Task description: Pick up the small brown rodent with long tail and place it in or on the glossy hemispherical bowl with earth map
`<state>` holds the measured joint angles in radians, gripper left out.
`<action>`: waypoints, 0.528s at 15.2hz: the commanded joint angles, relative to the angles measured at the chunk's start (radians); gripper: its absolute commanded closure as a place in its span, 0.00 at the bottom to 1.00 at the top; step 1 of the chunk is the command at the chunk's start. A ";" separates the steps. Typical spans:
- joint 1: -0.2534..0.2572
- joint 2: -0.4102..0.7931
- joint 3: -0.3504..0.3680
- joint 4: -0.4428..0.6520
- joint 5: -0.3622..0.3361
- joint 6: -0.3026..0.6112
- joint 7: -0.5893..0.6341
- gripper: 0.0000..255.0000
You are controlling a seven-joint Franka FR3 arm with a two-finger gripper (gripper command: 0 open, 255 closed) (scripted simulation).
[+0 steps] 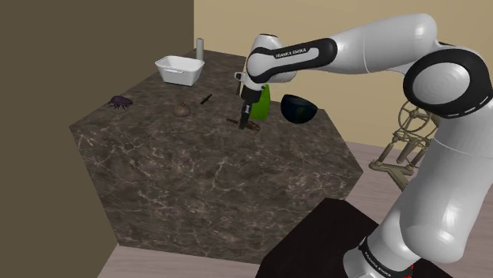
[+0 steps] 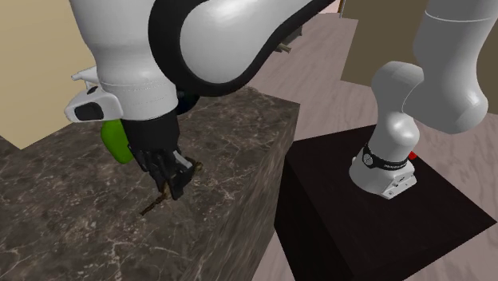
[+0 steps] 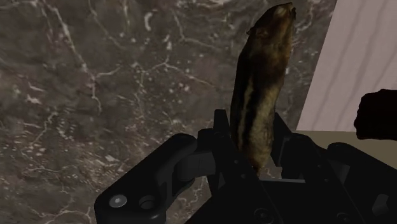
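Black two-finger gripper [image 1: 248,118] was low over the dark marbled tabletop [image 1: 197,174]. Its fingers were clamped on the small brown striped rodent [image 3: 261,89], whose body stuck out lengthwise from between them. Could not tell whether the rodent touched the surface. Dark glossy hemispherical bowl [image 1: 299,109] stood near, toward the shoulder view's right, with a green object [image 1: 266,101] between it and the gripper.

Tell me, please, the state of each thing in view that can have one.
Black two-finger tool: shut on the small brown striped rodent.
Rodent: clasped in the tool.
Dark glossy hemispherical bowl: open side up on the marble table.
White rectangular tub: upright, nothing visible inside.
Grey cylinder: standing upright.
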<state>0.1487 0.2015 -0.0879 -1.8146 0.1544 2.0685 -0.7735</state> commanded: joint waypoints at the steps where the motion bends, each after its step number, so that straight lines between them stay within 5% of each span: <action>1: -0.001 -0.010 -0.001 0.017 -0.003 -0.027 0.003 1.00; 8: -0.001 -0.029 -0.003 0.086 -0.010 -0.114 0.015 1.00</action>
<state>0.1469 0.1763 -0.0907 -1.7366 0.1455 1.9664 -0.7608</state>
